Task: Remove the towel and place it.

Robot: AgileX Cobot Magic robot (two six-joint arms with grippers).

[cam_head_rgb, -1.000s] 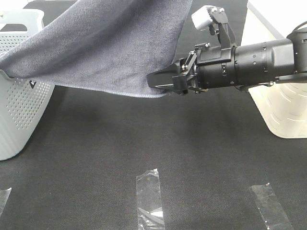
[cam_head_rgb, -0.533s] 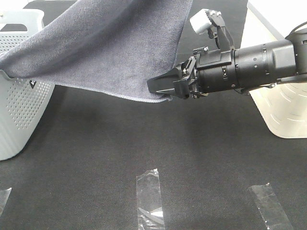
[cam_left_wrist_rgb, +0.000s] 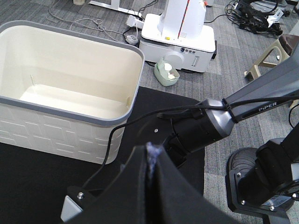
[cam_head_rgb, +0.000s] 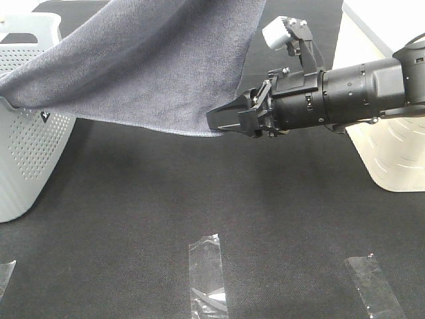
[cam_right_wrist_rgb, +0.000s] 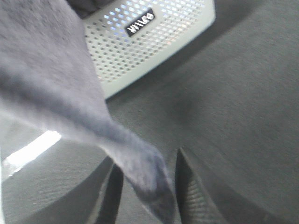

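Grey towel [cam_head_rgb: 153, 66] across basket [cam_head_rgb: 26, 166] rim, seemingly

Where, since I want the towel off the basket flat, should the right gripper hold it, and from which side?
Grip the towel at its lower corner, coming from the right. That corner hangs clear of the mat while the far end drapes the basket; the right gripper sits there.

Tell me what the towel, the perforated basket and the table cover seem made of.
The towel looks like grey terry cloth: matte, fuzzy pile, stitched hem. The basket seems rigid pale plastic, smooth, with moulded rows of holes. The table cover is probably black felt or fabric, matte and finely grained.
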